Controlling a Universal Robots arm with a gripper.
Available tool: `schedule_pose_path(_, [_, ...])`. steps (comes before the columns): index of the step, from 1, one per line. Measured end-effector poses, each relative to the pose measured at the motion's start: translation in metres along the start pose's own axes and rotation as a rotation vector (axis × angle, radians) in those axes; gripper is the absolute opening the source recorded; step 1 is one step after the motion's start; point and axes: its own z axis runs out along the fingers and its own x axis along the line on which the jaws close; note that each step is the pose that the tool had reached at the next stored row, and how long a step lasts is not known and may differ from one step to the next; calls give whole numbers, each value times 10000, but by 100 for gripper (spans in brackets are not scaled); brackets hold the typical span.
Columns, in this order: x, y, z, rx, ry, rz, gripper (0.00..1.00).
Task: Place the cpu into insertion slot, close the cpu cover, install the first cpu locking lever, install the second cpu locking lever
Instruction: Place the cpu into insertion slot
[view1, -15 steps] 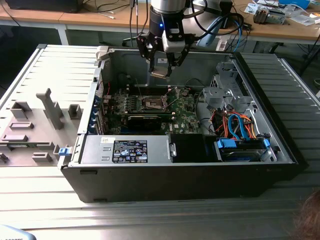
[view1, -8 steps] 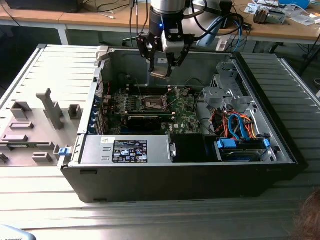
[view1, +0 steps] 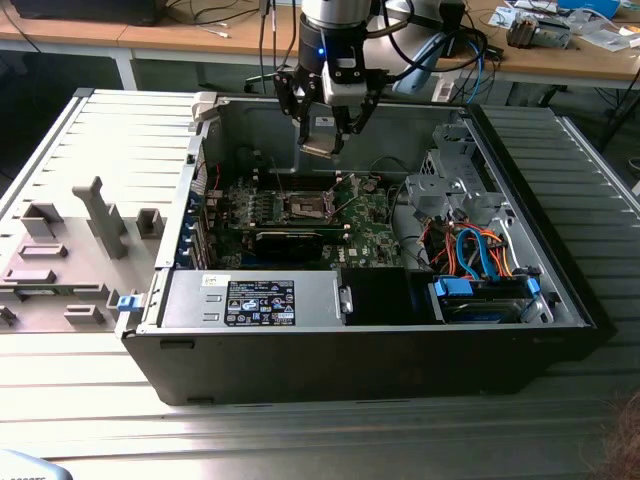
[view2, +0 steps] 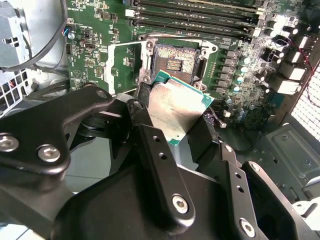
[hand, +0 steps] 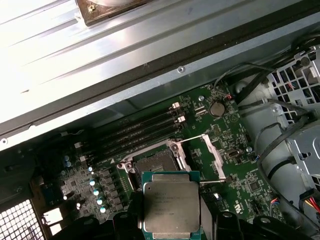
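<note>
My gripper (view1: 322, 138) hangs above the open computer case, shut on the cpu (view1: 320, 134), a flat square chip with a silver-grey top. In both wrist views the cpu (view2: 175, 107) (hand: 171, 207) sits clamped by its edges between the black fingers (view2: 144, 100), well above the motherboard. Below it lies the insertion slot (view2: 175, 62) (hand: 155, 162) (view1: 307, 207), uncovered, its contact field bare. The cpu cover (view2: 122, 67) (hand: 212, 152) stands swung open beside the slot. Thin wire locking levers (hand: 192, 138) stick up, released, next to it.
The black case (view1: 300, 365) has tall walls around the green motherboard (view1: 370, 235). Memory slots (hand: 135, 130) run beside the socket. A metal drive cage (view1: 450, 185) and orange and blue cables (view1: 480, 255) crowd the exterior view's right. Grey fixtures (view1: 100, 215) stand outside.
</note>
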Motion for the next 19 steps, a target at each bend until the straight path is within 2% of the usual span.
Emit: schedule_pose_path(19, [0, 0, 9, -6, -11, 333, 55])
